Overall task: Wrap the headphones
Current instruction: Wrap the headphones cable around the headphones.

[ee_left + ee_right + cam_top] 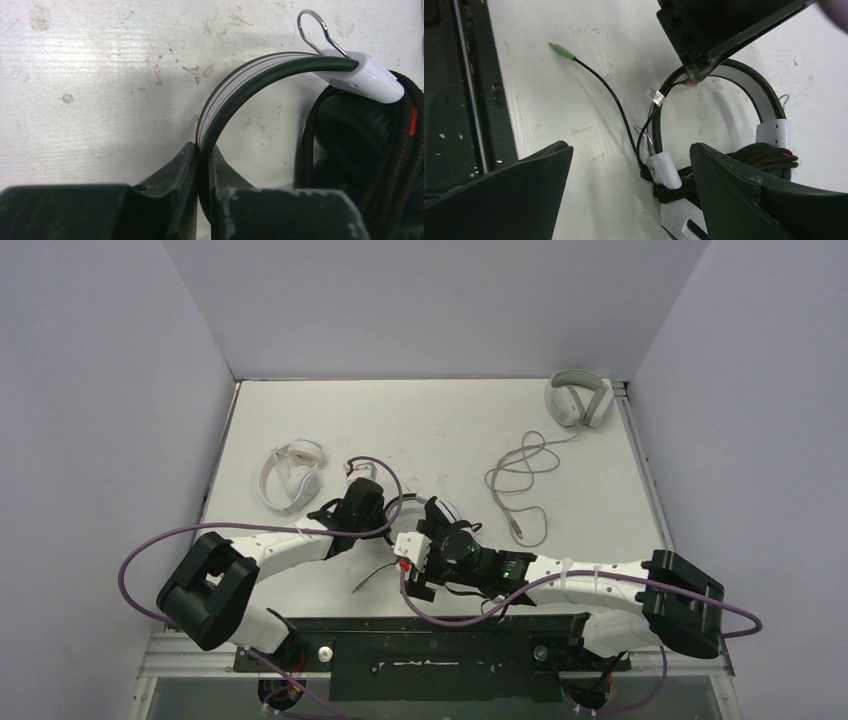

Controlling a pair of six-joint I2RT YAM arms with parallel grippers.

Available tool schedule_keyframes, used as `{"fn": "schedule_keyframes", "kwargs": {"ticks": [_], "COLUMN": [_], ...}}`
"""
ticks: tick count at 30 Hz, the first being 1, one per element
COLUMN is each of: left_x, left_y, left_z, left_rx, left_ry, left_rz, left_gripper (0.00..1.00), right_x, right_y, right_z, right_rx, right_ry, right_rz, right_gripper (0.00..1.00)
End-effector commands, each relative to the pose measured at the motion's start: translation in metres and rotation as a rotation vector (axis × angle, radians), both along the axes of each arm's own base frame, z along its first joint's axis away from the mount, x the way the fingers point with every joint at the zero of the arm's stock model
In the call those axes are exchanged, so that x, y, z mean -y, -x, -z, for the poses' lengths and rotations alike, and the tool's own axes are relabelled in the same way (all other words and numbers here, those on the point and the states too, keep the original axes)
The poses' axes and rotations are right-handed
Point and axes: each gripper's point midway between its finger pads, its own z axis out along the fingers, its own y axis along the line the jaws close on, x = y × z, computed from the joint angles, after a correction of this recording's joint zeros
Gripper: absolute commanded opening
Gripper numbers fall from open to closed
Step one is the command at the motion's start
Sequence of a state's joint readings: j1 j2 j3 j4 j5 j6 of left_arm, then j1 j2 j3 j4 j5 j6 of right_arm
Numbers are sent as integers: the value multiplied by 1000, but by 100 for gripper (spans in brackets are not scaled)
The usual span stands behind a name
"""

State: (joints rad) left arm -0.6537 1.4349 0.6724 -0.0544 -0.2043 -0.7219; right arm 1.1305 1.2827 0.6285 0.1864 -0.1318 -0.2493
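Note:
The black-and-white headset lies near the table's front centre. My left gripper is shut on its thin headband; a white slider and a black ear cushion sit to the right. My right gripper hovers open over the headset's white yoke, touching nothing. The black cable trails away to a green plug. The small all-white headphones lie at the left, apart from both grippers.
A light grey over-ear pair rests at the back right corner, its long grey cable looped across the right half of the table. The dark base rail runs along the near edge beside the plug.

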Motion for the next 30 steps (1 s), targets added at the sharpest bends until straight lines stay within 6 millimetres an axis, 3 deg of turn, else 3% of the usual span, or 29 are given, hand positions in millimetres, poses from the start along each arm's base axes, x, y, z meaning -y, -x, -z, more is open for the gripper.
{"fn": "schedule_keyframes", "kwargs": {"ticks": [1,11,18,21,30], "left_x": [25,26,26,26,25], "left_y": [-21,-22,-21,-20,-20], "left_z": [-35,-34,-34,-33,-30], "left_rx": [97,95,94,93,88], "left_ry": [128,131,132,131,129], "left_rz": [4,6,7,8,8], "left_gripper": [0,0,0,0,0], "right_x": [-12,-30,-43,-48,-60], "right_y": [-27,-36,-42,-45,-44], "right_z": [-10,23,33,34,31], "right_rx": [170,191,198,200,170], "right_ry": [61,171,175,165,120], "right_rz": [80,67,74,84,75], "right_gripper": [90,92,84,74,29]}}
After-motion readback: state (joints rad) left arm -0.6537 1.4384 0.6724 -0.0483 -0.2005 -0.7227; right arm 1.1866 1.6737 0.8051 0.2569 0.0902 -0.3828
